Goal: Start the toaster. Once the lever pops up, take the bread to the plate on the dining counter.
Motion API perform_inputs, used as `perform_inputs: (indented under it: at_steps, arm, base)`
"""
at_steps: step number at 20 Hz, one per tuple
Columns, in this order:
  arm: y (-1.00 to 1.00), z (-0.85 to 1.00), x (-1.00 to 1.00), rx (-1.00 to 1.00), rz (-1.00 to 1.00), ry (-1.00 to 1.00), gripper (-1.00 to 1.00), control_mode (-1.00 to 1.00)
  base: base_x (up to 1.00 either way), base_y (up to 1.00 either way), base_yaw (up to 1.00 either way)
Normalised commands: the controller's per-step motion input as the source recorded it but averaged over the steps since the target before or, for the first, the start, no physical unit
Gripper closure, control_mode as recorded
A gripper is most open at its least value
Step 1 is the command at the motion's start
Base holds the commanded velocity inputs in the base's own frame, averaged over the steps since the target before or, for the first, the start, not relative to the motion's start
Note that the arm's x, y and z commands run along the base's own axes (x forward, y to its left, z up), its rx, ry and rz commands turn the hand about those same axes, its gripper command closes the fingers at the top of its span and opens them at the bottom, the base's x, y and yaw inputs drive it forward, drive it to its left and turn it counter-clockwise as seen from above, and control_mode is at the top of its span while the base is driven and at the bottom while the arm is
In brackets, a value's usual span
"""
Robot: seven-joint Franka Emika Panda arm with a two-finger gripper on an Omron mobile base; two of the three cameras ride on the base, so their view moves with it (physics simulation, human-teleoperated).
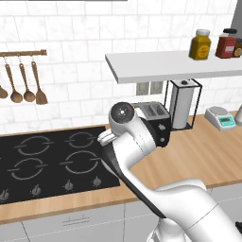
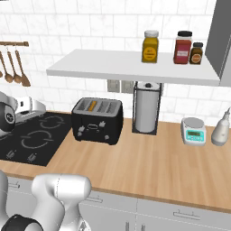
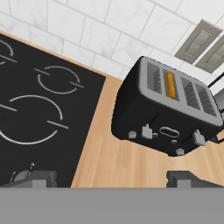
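The black toaster (image 3: 168,109) stands on the wood counter beside the hob, its silvery slotted top tilted towards me. The bread (image 3: 170,85) shows as an orange-tan edge down in one slot; the same slice sits in the toaster (image 2: 97,119) as the bread (image 2: 91,106). Two small levers (image 3: 146,131) stick out of its long face. My gripper (image 3: 111,179) hangs open above the counter, short of the toaster and to its left, with nothing between its fingertips (image 3: 33,178). In the left base view my arm hides part of the toaster (image 1: 156,118). The plate and the dining counter are out of view.
A black hob (image 1: 52,160) lies left of the toaster. Right of it stand a paper-towel holder (image 2: 146,108), a kitchen scale (image 2: 194,131) and a white bottle (image 2: 222,128). A white shelf (image 2: 131,67) with jars overhangs the toaster. Wooden utensils (image 1: 23,85) hang on the wall.
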Motion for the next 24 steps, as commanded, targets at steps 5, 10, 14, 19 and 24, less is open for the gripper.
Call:
perform_inputs:
  at_steps: [5, 10, 14, 19, 24]
  arm:
    - [0.00, 0.00, 0.00, 0.00, 0.00, 0.00, -1.00, -1.00]
    - [0.00, 0.00, 0.00, 0.00, 0.00, 0.00, -1.00, -1.00]
    - [0.00, 0.00, 0.00, 0.00, 0.00, 0.00, -1.00, -1.00]
    - [0.00, 0.00, 0.00, 0.00, 0.00, 0.00, -1.00, -1.00]
    - [0.00, 0.00, 0.00, 0.00, 0.00, 0.00, -1.00, -1.00]
  base:
    - [0.00, 0.00, 0.00]
    - [0.00, 0.00, 0.00]
    - [0.00, 0.00, 0.00]
    - [0.00, 0.00, 0.00]
    - [0.00, 0.00, 0.00]
